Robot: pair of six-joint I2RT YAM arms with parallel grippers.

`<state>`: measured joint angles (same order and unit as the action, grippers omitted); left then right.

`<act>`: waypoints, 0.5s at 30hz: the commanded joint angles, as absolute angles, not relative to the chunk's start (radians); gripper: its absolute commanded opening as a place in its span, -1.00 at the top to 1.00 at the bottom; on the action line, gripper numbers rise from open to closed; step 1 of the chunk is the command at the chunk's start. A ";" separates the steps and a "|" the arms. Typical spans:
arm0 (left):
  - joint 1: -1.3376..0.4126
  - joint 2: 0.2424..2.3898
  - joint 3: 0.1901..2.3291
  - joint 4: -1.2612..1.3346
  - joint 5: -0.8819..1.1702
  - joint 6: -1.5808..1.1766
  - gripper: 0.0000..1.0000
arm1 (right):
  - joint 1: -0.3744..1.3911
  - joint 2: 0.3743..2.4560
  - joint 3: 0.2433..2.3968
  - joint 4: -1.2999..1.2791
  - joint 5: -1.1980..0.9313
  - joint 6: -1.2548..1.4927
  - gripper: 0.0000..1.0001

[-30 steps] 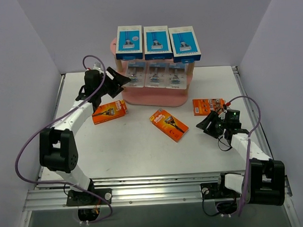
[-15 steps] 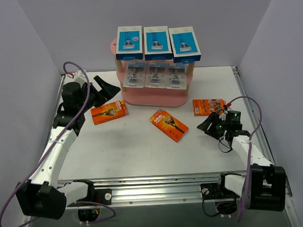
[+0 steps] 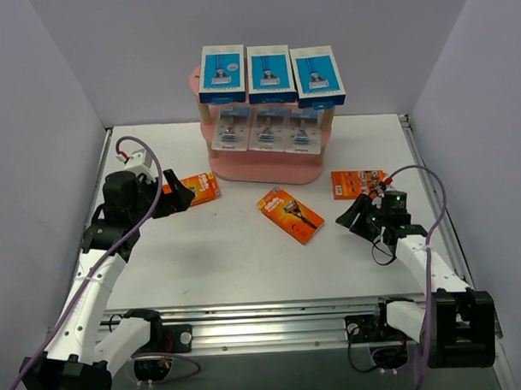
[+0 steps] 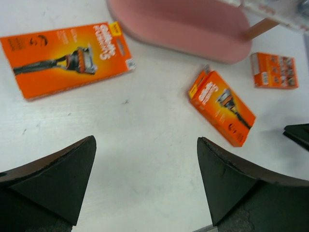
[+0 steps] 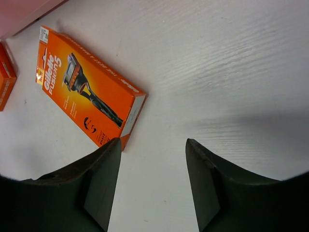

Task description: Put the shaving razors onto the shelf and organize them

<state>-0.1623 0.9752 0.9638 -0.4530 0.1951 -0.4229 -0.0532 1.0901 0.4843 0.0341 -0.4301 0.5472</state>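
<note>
Left gripper [image 4: 145, 159] wide open, empty; right gripper [image 5: 153, 159] half open, empty.
Three orange Gillette packs [image 3: 290, 214] lie on the table [image 3: 229, 264].

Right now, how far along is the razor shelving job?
Done: three blue boxes line the top tier of the shelf, three grey blister packs the middle. In hand: nothing; the left gripper and right gripper hang open and empty. Left: three orange packs lie on the table, for the bare bottom tier.

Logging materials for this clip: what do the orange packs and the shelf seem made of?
Orange packs: probably printed cardboard, smooth finish; sharp folded edges and box sides show. Shelf: pink boards, matte, painted wood or plastic, unclear; posts look like pale bare wood.
</note>
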 commanded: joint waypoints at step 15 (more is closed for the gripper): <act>-0.181 0.847 0.936 -0.506 0.048 -0.345 -0.88 | 0.100 1.291 0.575 0.228 -0.222 0.546 -0.04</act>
